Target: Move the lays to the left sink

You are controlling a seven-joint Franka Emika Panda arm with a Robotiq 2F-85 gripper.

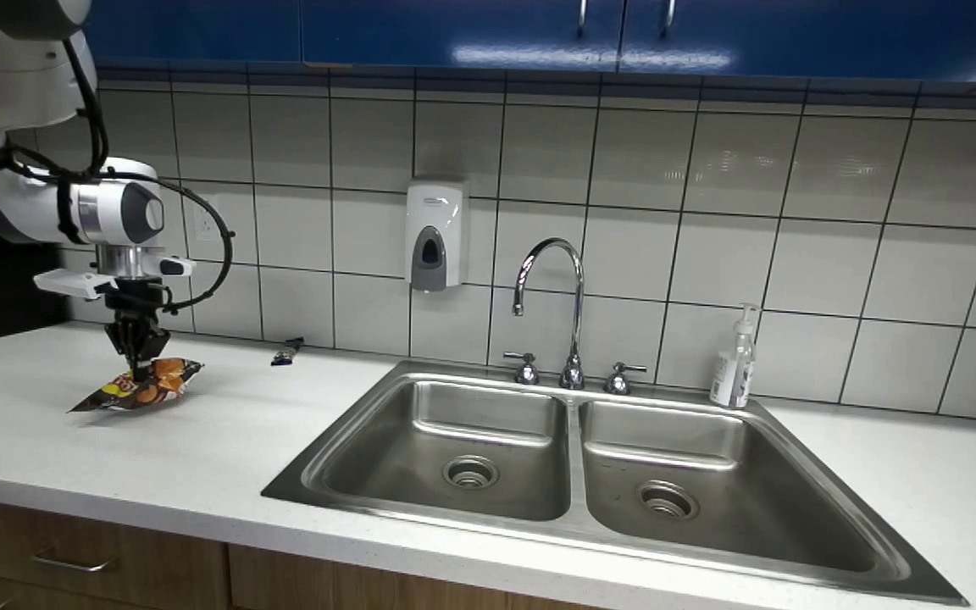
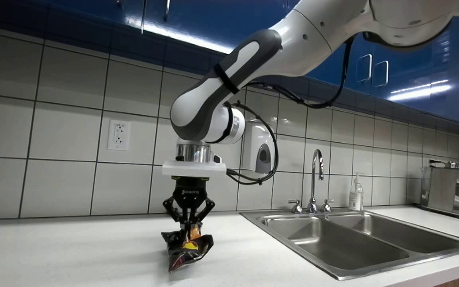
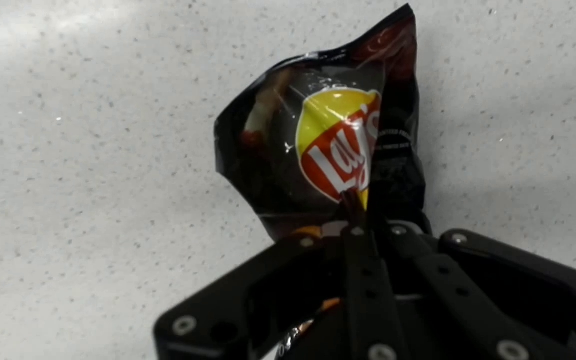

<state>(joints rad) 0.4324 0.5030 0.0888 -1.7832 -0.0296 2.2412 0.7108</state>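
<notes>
- Tiled wall: backdrop to my work area, beneath blue cabinets.
- White counter: speckled surface along the wall.
- Sink: two steel basins, side by side.
- Gripper: I have it clamped on the Lay's bag.
- Lay's bag: over the counter, apart from the sink; whether it touches the surface, I cannot tell.
- Drains: one per basin.

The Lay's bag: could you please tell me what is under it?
Under the Lay's bag, pinched in the gripper, is the white counter, shaded close by in both exterior views. The patch directly below is covered, so anything small there cannot be seen.
</notes>
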